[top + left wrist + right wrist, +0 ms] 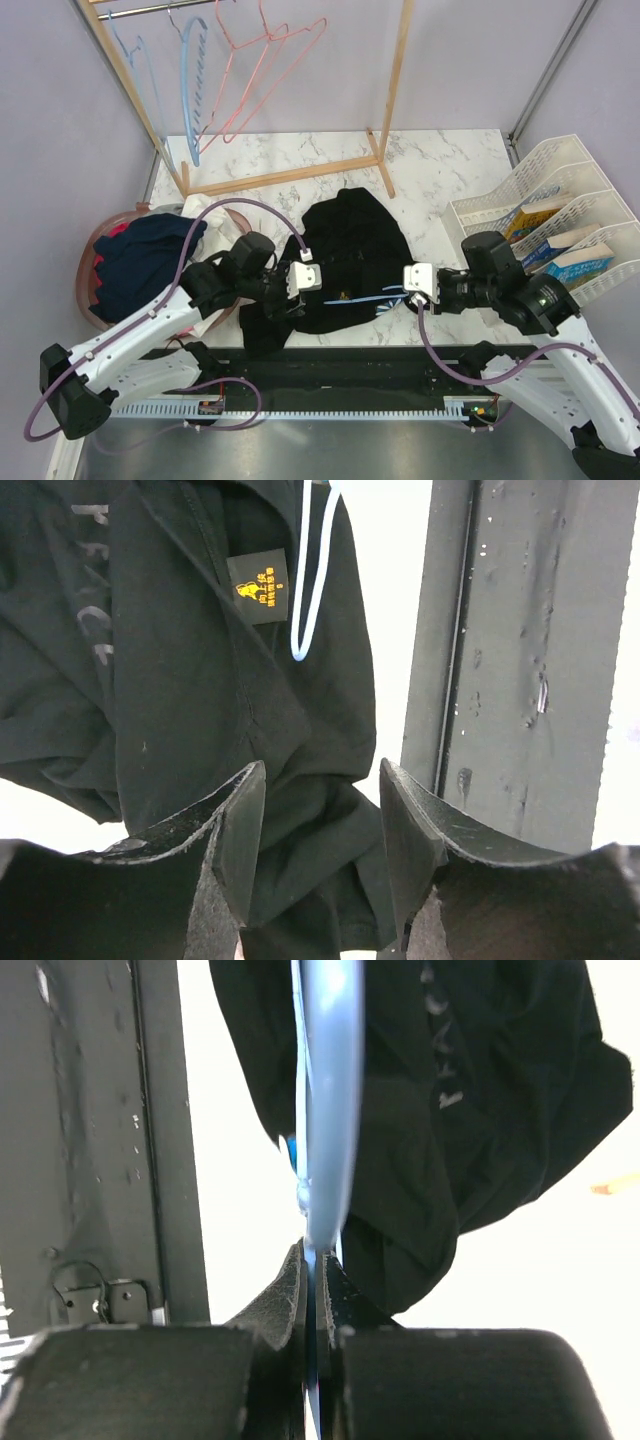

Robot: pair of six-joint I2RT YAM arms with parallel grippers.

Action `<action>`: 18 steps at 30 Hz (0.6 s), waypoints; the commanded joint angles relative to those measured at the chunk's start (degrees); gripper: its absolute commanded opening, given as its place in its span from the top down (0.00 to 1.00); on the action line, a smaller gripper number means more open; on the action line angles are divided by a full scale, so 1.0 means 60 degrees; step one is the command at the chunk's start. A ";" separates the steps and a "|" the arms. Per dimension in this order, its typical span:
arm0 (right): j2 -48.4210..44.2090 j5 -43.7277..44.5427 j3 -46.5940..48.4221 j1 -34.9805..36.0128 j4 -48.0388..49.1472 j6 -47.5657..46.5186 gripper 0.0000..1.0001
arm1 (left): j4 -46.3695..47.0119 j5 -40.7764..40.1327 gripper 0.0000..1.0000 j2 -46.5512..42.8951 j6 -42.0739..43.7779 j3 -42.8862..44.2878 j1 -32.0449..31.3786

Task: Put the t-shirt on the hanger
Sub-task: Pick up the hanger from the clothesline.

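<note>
The black t-shirt [345, 240] lies bunched on the marble table between my two arms. A yellow label [258, 587] shows near its collar. The thin light-blue hanger [385, 297] is held up above the shirt, and its wire loop [308, 590] shows against the collar. My right gripper [318, 1260] is shut on the hanger wire [328, 1110] at the shirt's right side [400, 293]. My left gripper [322, 780] stands open at the shirt's left near corner [290, 300]. Black fabric lies loose below its fingers [240, 820], unclamped.
A wooden rack [290, 175] at the back carries a wavy blue hanger [192, 90] and pink hangers [265, 70]. A pink basket [95, 240] holding a navy garment [150, 250] sits left. White file trays [540, 195] stand right. A black rail [350, 365] runs along the near edge.
</note>
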 commanded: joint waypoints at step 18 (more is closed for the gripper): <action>0.0489 0.0407 -0.1158 -0.0040 0.2590 -0.0337 1.00 | 0.0923 -0.0984 0.42 0.0050 -0.0284 0.0098 0.0064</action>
